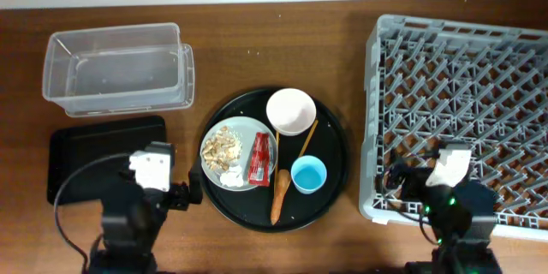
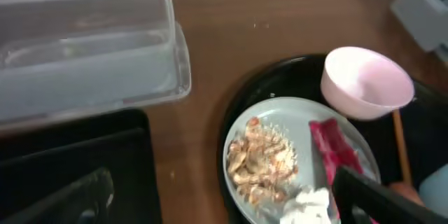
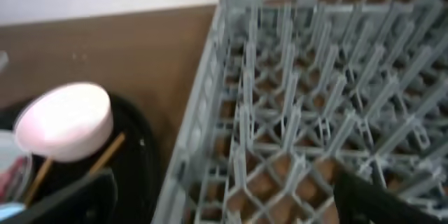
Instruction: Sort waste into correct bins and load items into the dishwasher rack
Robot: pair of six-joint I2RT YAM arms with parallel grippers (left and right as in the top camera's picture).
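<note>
A big round black tray [image 1: 336,171] sits mid-bench on the brown wooden bench [image 1: 257,34]. At its 9 o'clock lies a pale grey-green plate [image 1: 244,128] carrying beige crumbly food scraps [image 1: 221,145], a crumpled white tissue [image 1: 231,176] and a small red wrapper [image 1: 259,157]. A white round bowl [image 1: 291,111] stands at the tray's 12 o'clock, a small light-blue cup [image 1: 308,175] at 4 o'clock and a wooden spoon's head [image 1: 279,195] at 6 o'clock. A thin wooden stick [image 1: 308,139] slants between bowl and cup. A clear rectangular plastic tub [image 1: 116,68] stands at 10 o'clock from the tray and a shallow black rectangular tray [image 1: 86,150] at 8 o'clock. The large square grey plastic dishwasher rack [image 1: 462,94] fills the 3 o'clock side. The left arm's fingers [image 2: 371,196] are spread wide with nothing between them, over the shallow tray's 3 o'clock edge. The right arm's fingers [image 3: 392,199] are likewise parted and hold nothing, over the rack's 7 o'clock corner
</note>
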